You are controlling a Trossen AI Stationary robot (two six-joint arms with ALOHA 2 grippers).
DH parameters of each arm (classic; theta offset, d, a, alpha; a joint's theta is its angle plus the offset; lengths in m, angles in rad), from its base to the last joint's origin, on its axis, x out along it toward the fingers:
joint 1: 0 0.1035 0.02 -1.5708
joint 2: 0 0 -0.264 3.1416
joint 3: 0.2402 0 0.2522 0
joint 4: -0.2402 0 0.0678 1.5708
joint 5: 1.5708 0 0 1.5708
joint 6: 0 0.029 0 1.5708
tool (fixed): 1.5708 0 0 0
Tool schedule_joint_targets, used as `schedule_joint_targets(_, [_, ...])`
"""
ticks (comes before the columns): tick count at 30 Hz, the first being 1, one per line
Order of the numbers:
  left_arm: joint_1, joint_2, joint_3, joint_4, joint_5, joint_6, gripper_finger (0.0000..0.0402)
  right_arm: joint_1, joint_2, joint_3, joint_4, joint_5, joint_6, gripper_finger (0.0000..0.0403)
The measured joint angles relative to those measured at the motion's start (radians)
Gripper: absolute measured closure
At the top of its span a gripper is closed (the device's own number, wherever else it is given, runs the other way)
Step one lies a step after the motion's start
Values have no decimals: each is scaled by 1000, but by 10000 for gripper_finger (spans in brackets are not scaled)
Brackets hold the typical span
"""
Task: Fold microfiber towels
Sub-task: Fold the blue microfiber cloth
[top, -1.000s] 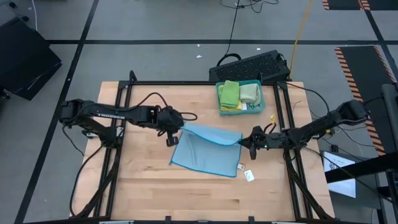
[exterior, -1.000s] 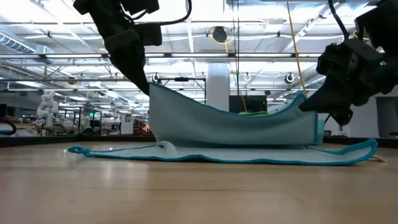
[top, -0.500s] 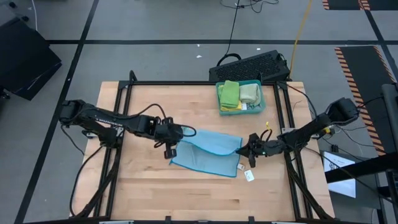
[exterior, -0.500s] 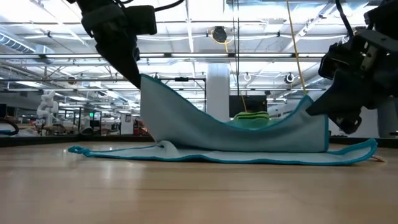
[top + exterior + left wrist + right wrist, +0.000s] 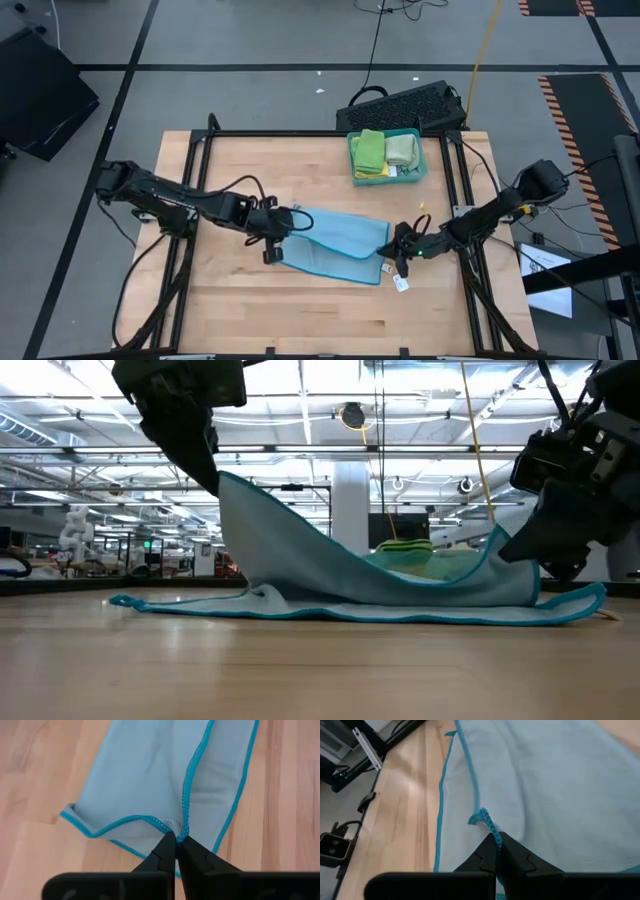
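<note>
At mid-table, the left gripper point(image 5: 277, 231) and right gripper point(image 5: 399, 247) each stay out of the slack, pinched tight on a corner of the light blue microfiber towel point(image 5: 335, 243), lifting its far edge over the half lying flat; soft, light and limp, it looks best held by its stitched corners; other towels point(image 5: 385, 150) sit in the teal tray point(image 5: 421, 172).

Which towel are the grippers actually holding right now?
The light blue towel spread on the table, pinched by the left gripper and right gripper. The green towels sit untouched in the teal tray.
</note>
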Motion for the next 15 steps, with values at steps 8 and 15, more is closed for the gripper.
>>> schedule_joint_targets(8, [-13,33,-2,9,-6,-9,386,5,4,0,-4,-22,-4,397])
schedule_joint_targets(15, [-12,42,-1,11,-7,-11,396,5,4,0,-14,-23,-7,388])
